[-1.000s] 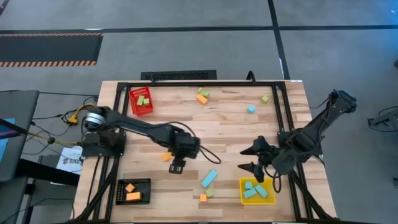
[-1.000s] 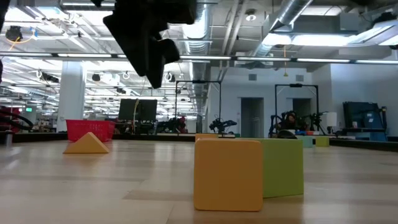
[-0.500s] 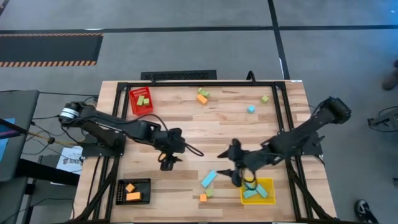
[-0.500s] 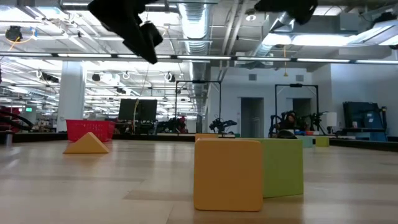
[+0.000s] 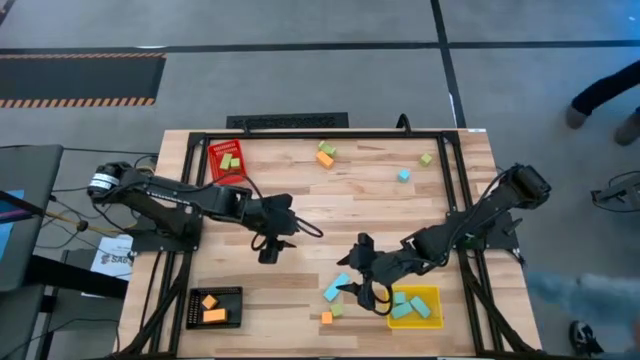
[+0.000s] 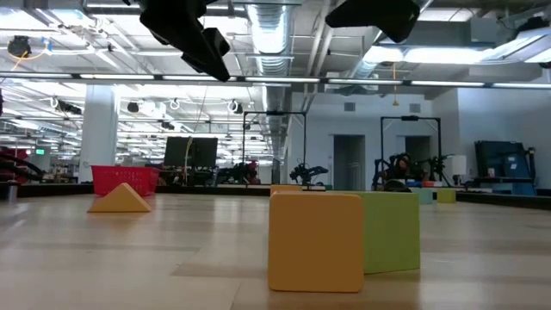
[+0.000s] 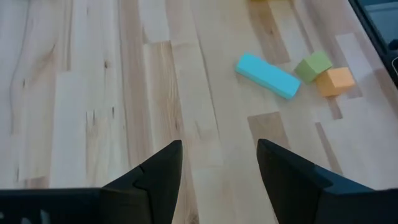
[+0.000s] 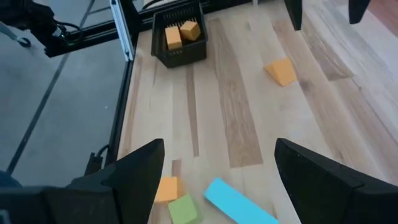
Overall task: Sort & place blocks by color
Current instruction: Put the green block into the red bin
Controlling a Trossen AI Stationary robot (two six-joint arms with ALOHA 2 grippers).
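**Blocks partly sorted, both grippers empty over mid-table**

Lying loose near the front edge: long cyan bar (image 5: 336, 287), with a light green cube (image 5: 337, 309) and an orange cube (image 5: 326, 318) just beside its near end, the two cubes touching. Seen again from the left wrist as bar (image 7: 268, 75), green (image 7: 313, 65) and orange (image 7: 336, 81). Between the arms, one orange wedge (image 8: 281, 71) alone on the wood. Toward the far edge: a green and orange pair (image 5: 325, 154), a small cyan cube (image 5: 403, 175) and a green cube (image 5: 426, 159), well apart. Already binned: green pieces in the red bin (image 5: 229, 160) at far left, orange pieces in the black bin (image 5: 215, 307) at near left, cyan pieces in the yellow bin (image 5: 414, 304) at near right.

Hovering above the bar, right gripper (image 5: 354, 274), jaws spread wide, holding nothing. Left of centre, left gripper (image 5: 272, 243), fingers parted over bare wood, also empty.
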